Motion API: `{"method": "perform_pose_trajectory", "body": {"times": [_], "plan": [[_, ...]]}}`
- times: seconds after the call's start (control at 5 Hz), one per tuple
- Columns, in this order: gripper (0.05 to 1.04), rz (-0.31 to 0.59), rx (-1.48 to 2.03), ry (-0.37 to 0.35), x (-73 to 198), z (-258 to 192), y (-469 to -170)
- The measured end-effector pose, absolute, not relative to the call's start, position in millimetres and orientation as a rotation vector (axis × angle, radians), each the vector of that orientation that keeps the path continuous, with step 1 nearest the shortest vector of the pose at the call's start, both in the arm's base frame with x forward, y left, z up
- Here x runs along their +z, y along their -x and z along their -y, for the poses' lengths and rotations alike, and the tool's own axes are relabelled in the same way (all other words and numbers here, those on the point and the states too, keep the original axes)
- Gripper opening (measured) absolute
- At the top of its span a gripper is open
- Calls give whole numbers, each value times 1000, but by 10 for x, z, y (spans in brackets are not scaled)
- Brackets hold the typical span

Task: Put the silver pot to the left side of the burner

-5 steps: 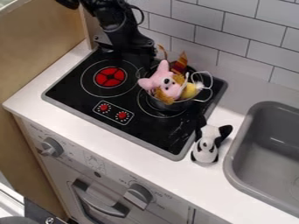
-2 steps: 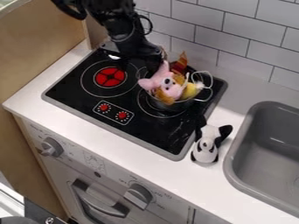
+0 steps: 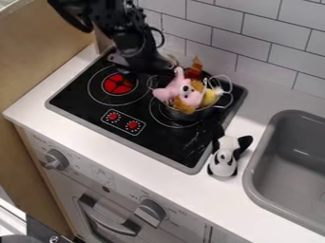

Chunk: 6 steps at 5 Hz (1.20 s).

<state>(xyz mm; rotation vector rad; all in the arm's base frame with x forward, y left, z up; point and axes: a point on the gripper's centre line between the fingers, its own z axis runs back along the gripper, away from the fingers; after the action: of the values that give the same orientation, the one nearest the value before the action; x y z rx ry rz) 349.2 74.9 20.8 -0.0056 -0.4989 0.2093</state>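
The silver pot [image 3: 202, 113] stands on the right burner ring of the black cooktop, holding a pink plush toy [image 3: 173, 91], a yellow piece and a red-orange item. Its wire handle sticks out at the right. At the pot's upper left, close by the pink toy's ear, hangs the black gripper [image 3: 166, 70]; whether it touches the pot cannot be told. The left burner [image 3: 119, 84], with a red centre, lies below and to the left of the gripper, partly under the arm.
A black-and-white plush dog [image 3: 223, 159] sits on the white counter [image 3: 190, 199] at the cooktop's lower right corner. The grey sink [image 3: 253, 166] is at the right. A tiled wall [image 3: 270, 50] rises behind, and a wooden panel [image 3: 41, 61] borders the left.
The arm has come down and forward over the back of the left burner. The pink toy in the pot has shifted and tilted slightly. The plush dog has stayed put.
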Motion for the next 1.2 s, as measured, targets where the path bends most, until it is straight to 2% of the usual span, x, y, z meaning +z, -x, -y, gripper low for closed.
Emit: {"method": "perform_pose_trajectory", "body": {"times": [0.4,0.6,1.0,1.2], "plan": [[999,513,220,8,101,-694,-3400],[950,515,225,10,84,-660,-3382],[463,477,252,36,102,-573,-3310],[431,441,233,59,128,-566,-3227]]}}
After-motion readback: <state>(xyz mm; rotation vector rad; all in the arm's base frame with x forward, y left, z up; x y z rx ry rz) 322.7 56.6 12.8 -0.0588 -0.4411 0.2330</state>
